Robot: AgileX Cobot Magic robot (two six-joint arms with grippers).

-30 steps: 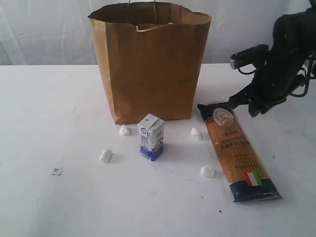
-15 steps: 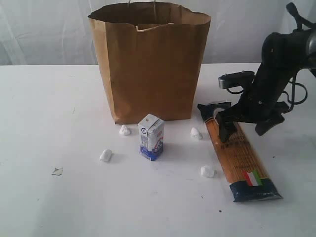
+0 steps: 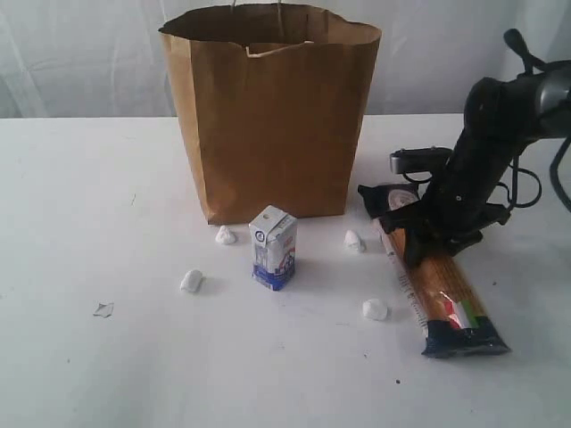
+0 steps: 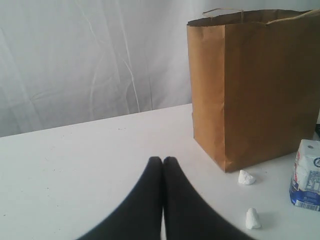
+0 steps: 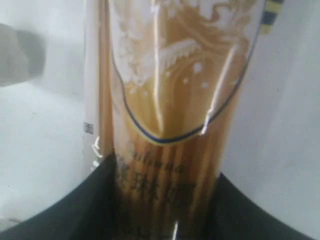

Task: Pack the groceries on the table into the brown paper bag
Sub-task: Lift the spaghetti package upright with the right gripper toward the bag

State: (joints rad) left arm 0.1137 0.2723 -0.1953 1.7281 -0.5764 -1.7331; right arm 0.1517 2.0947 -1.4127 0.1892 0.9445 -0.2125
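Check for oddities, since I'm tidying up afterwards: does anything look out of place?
Four white lumps lie scattered on the table around the carton, plus a tiny scrap at left; none look like groceries. The spaghetti pack is tipped onto its edge in the right end effector.

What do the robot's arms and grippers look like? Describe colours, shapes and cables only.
The right arm is black with bulky rounded links. Thin dark cables loop beside it, and a dark bar-shaped camera module juts from the wrist. The left gripper has two smooth, matte black fingers tapering to rounded tips. No markings are visible.
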